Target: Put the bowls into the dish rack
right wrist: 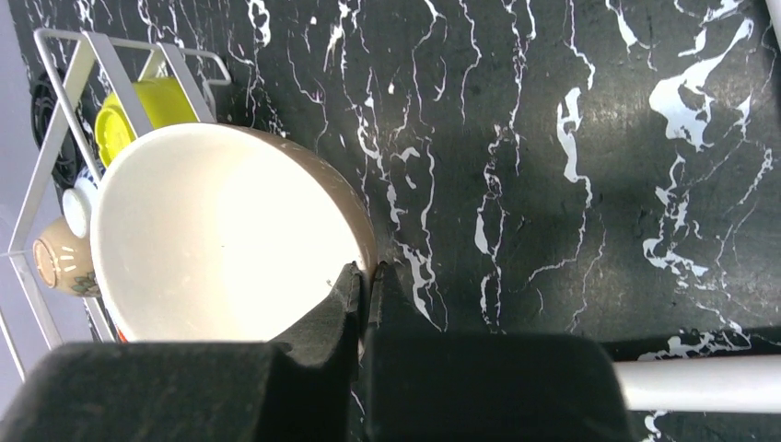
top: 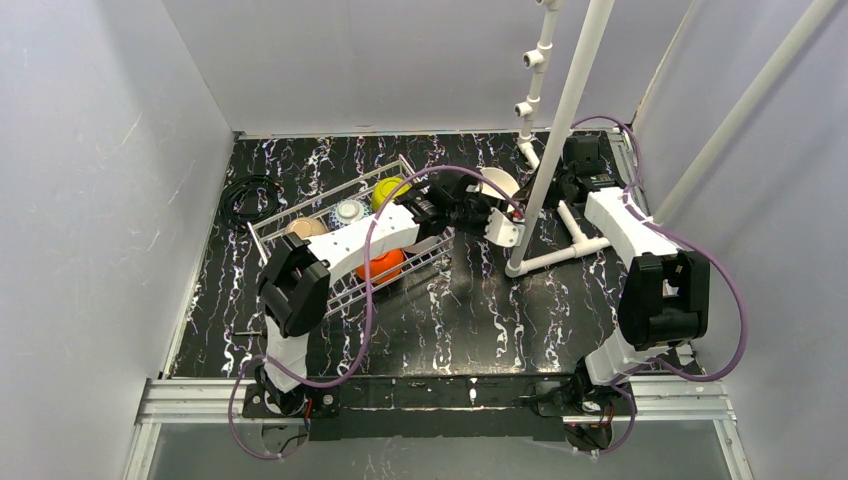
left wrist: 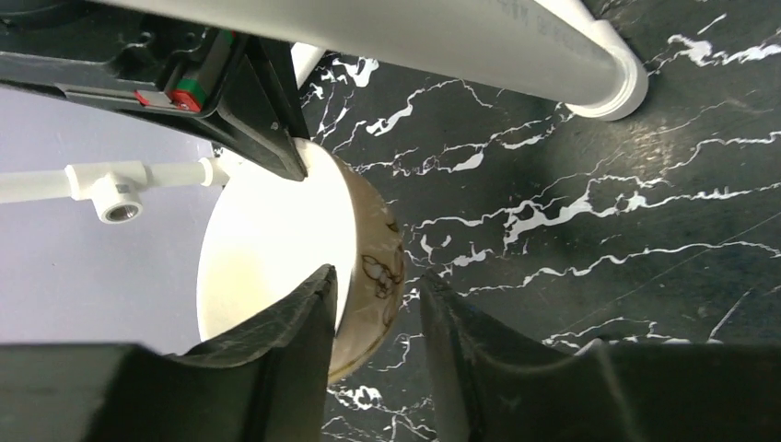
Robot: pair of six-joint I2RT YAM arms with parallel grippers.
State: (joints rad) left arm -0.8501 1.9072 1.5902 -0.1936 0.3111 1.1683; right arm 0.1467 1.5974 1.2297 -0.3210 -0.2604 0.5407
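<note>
Black-fingered right pincer (right wrist: 366, 276): clamped shut on the rim of tan bowl (right wrist: 221, 239), white inside showing. Astride the same rim, left pincer (left wrist: 376, 276): one finger inside, one outside, not yet closed, a sliver of gap on the outer side. Held tilted over the black marbled surface (top: 480, 310), between dish rack (top: 350, 184) and white pipe frame (top: 565, 120). Already in the rack: yellow-green bowl (top: 388, 190), blue-white bowl (top: 348, 212), second tan bowl (top: 305, 228), orange bowl (top: 380, 265).

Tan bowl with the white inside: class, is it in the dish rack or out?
Out: the tan bowl, its rim pinched by the right gripper, is right of the dish rack, outside its wires.
</note>
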